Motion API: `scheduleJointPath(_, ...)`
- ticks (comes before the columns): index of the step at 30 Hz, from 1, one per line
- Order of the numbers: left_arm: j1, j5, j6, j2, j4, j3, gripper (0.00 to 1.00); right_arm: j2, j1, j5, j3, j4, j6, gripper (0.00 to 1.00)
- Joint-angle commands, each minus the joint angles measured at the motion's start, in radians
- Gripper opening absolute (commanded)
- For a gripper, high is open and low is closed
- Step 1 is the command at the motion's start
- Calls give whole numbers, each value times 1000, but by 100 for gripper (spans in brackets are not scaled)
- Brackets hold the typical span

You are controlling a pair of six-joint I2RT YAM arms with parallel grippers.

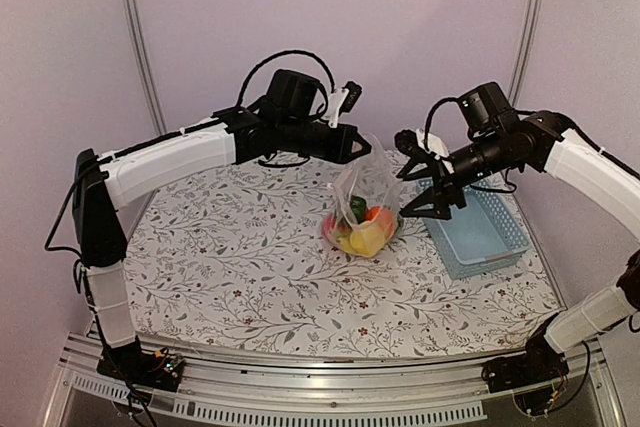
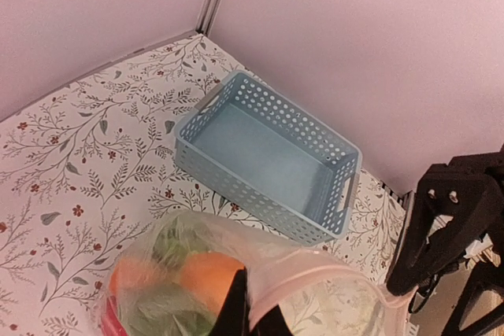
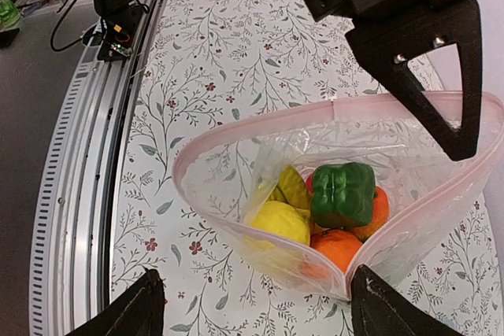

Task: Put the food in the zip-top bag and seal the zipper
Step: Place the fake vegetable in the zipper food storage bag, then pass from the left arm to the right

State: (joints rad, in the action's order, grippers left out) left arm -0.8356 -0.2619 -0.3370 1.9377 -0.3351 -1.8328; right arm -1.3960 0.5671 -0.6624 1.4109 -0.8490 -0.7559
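Left end effector (image 1: 351,141) pinches the zip-top bag (image 1: 368,179) by its mouth; right end effector (image 1: 422,209) gapes beside it. A slipped rim could spill the food (image 3: 335,206) before the zipper (image 3: 236,127) seals.

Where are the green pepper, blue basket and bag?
green pepper (image 3: 342,193): right wrist view, its top.
blue basket (image 2: 252,201): left wrist view, near wall.
zip-top bag (image 3: 224,182): right wrist view, clear side wall.
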Motion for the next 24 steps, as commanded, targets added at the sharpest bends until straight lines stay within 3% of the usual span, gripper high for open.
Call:
scheduleJointPath(1, 13, -5, 7, 11, 27, 0, 0, 19, 72, 160, 34, -39, -42, 80)
scheduleJointPath(15, 18, 35, -24, -9, 33, 34, 0, 35, 145, 220, 156, -69, -12, 78)
scheduleJointPath(24, 16, 84, -88, -11, 25, 29, 0, -85, 287, 412, 168, -47, -17, 71)
